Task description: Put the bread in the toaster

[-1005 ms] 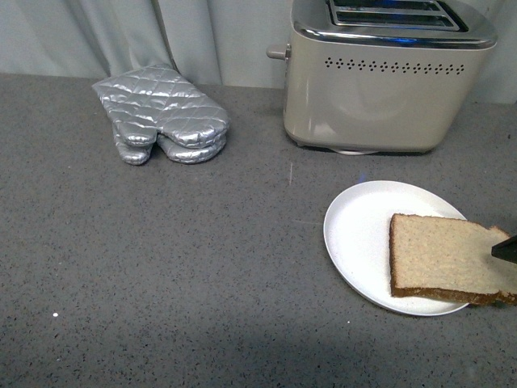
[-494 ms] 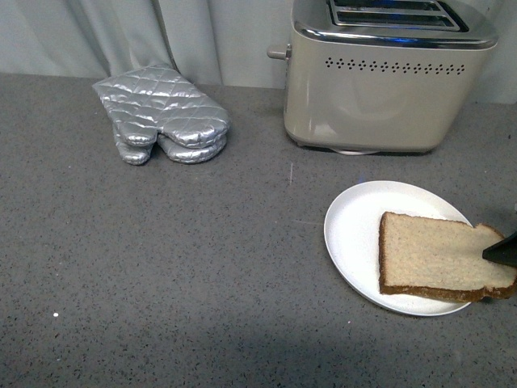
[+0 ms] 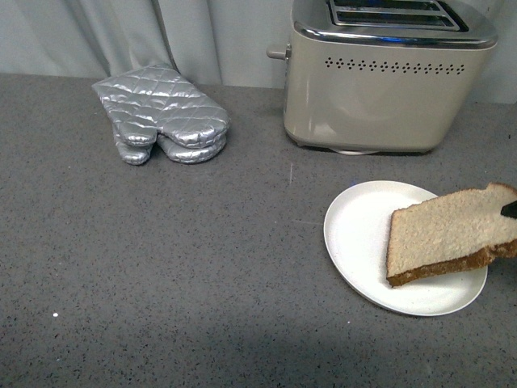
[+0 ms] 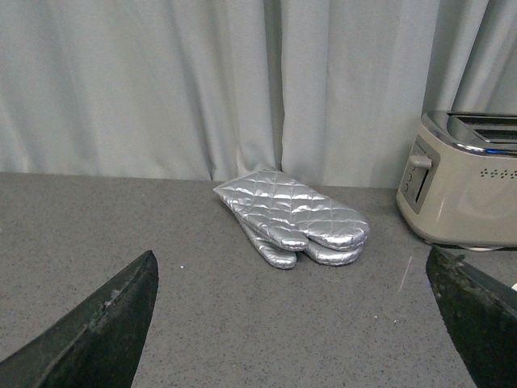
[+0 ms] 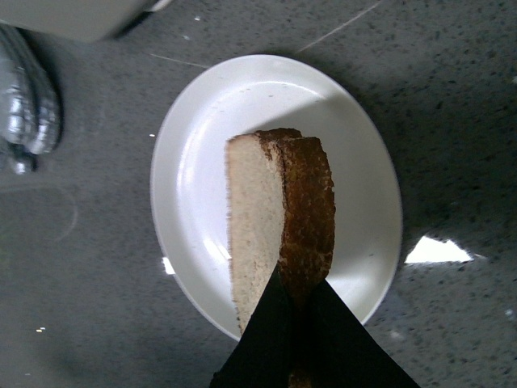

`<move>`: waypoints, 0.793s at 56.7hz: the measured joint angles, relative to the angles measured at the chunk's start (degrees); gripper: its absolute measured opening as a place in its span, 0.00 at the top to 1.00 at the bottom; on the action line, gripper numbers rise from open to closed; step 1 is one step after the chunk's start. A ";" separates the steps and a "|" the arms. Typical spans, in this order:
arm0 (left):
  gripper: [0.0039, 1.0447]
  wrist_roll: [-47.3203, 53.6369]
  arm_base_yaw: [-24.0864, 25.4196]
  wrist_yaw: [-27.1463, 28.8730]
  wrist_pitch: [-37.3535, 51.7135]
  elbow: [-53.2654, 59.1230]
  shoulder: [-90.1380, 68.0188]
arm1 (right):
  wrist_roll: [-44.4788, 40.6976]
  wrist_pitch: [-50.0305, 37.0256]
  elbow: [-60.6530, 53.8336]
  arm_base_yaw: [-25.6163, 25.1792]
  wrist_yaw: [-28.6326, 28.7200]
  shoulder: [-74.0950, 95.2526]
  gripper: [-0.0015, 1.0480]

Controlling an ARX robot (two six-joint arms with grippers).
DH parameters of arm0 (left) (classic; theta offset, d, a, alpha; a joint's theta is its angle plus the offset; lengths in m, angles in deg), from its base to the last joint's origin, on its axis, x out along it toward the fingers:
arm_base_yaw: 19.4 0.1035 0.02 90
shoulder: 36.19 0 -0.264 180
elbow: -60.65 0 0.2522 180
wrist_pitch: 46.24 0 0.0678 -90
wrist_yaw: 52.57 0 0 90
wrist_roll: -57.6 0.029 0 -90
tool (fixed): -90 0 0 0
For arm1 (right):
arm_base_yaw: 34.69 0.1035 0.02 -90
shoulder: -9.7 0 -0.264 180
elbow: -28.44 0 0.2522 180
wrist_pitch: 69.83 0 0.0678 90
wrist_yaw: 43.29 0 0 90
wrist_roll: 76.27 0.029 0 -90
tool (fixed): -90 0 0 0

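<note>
The bread [image 3: 444, 236] has come up since a moment ago. It lay flat on the plate [image 3: 359, 234], and now its right end is lifted and it tips, with the low corner just over the plate. I cannot tell if that corner is touching the plate.

My right hand [image 5: 295, 301] is pinched tight on the brown crust of the bread. In the front view only its dark tip shows at the edge, by the high end of the slice.

My left hand [image 4: 291, 267] is spread wide with nothing in it. It hangs high over the tabletop [image 3: 202, 267], well away from the bread, looking at the silver oven glove [image 4: 295, 217].

The toaster [image 3: 380, 89] stands behind the plate, near it but not touching. No bread shows in the part of its top slots that I can see.

So I think the grab is done and the lift has just begun. Left to do: raise the slice higher, carry it over the toaster, stand it on edge, and drop it into a slot.
</note>
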 joint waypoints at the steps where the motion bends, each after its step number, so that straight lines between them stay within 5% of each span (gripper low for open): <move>1: 0.06 0.00 0.00 0.00 0.00 0.00 0.00 | 1.46 0.20 -0.20 0.42 -0.02 -1.11 0.99; 7: 0.06 0.00 0.00 0.00 0.00 0.00 0.00 | 12.37 1.88 -0.55 3.76 -2.29 -9.51 0.99; 17: 0.06 0.00 0.00 0.00 0.00 0.00 0.00 | 32.35 4.61 4.15 11.17 -17.05 -20.28 0.99; 32: 0.06 0.00 0.00 0.00 0.00 0.00 0.00 | 46.80 6.75 16.94 17.62 -35.54 -17.46 0.99; 45: 0.06 0.00 0.00 0.00 0.00 0.00 0.00 | 54.69 12.00 28.13 20.94 -44.44 -9.44 0.99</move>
